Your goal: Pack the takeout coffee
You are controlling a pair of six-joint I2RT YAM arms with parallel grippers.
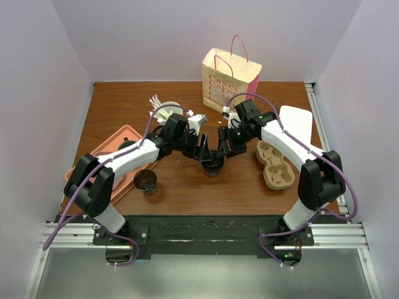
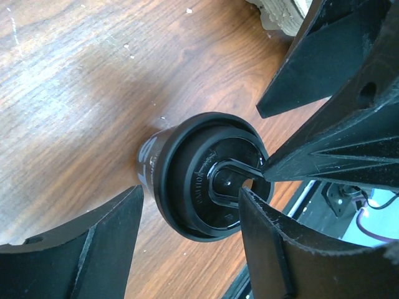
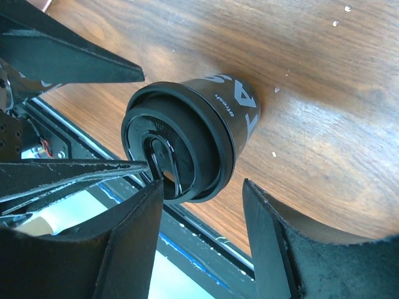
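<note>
Two open hands crowd one small thing: the short dark brown paper cup with a round black plastic lid (image 1: 212,166) stands upright on the brown wooden worktop (image 1: 187,190), directly beneath both sets of fingertips. The left hand (image 2: 190,196) has its jaws spread less wide than the lid, one finger over the lid and the other beside the cup, neither plainly touching it. The right hand (image 3: 202,187) is spread likewise and grips nothing. In each wrist view a finger of the opposite hand reaches over the lid, its tip on or just above the sip tab (image 2: 227,180); contact cannot be told for sure.

The step looks like either pressing the lid home or taking hold of the cup, and it should go best with one hand doing the holding. The tan moulded-pulp cup carrier (image 1: 276,163) lies to the outer side of the right hand, so that hand seems the one to close. Its pads ought to meet the paper wall under the lid's rim, not the rim itself, and squeeze gently, since paper gives and a lid can pop.

Both arms lean inward from their bases, elbows out, wrists pitched down so that the fingers point at the worktop
</note>
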